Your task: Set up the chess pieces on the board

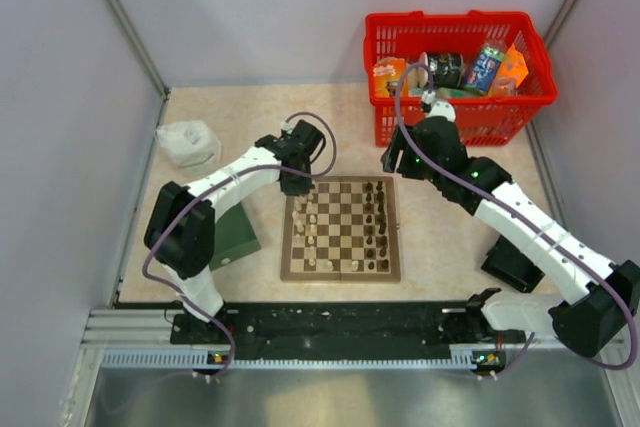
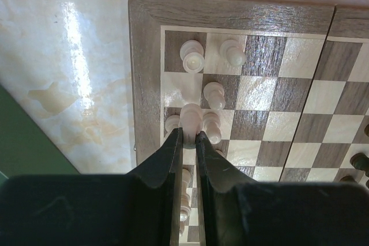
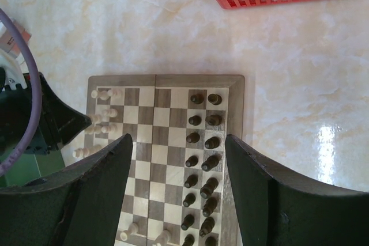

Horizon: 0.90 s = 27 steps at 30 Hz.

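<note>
**Left gripper pinched on a white piece at the board's left side**

We found the left gripper (image 2: 189, 135) clamped on a cream-white piece (image 2: 191, 114). Its fingers nearly met around the body, and the base showed just past the tips. The piece sat over the left columns of the board (image 2: 144, 61), close among the other white pieces (image 2: 214, 93), one of them just beside the fingertips. The right gripper (image 3: 177, 142) hung near the board's far right corner with its jaws well apart and nothing between them. The dark pieces (image 3: 202, 159) stood in two columns along the right edge.

We judged these pieces to be light, rigid and smooth, on narrow bases, so a slight nudge could topple one. A firm pinch looked safe, since nothing about them seemed likely to crush. We thought the best hold was at the waist below the head, where the fingers could not slide off upward. With neighbours so close, the jaws needed to run along the gap between pieces.
</note>
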Available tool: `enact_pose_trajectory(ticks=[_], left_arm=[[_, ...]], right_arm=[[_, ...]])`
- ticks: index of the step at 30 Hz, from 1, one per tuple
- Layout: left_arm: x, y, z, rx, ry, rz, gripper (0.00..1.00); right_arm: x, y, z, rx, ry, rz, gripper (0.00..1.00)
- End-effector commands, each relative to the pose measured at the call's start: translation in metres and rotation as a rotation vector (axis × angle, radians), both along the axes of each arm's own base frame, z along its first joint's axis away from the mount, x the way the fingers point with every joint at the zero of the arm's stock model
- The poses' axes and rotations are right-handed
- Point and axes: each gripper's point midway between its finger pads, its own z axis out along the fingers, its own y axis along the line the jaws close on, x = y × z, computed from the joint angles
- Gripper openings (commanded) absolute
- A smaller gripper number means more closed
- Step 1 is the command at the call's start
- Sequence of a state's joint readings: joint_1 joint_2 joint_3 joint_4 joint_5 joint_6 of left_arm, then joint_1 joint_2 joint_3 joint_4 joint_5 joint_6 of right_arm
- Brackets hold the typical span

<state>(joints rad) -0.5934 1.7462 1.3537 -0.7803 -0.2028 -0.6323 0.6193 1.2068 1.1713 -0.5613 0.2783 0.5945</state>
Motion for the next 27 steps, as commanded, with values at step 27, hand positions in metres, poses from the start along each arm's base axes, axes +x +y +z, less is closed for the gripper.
enact_pose_trajectory(ticks=[27], left_arm=[[0.018, 0.0, -0.016, 0.041, -0.004, 0.027, 0.0]], right_arm=[[0.006, 0.005, 0.001, 0.011, -0.014, 0.019, 0.66]])
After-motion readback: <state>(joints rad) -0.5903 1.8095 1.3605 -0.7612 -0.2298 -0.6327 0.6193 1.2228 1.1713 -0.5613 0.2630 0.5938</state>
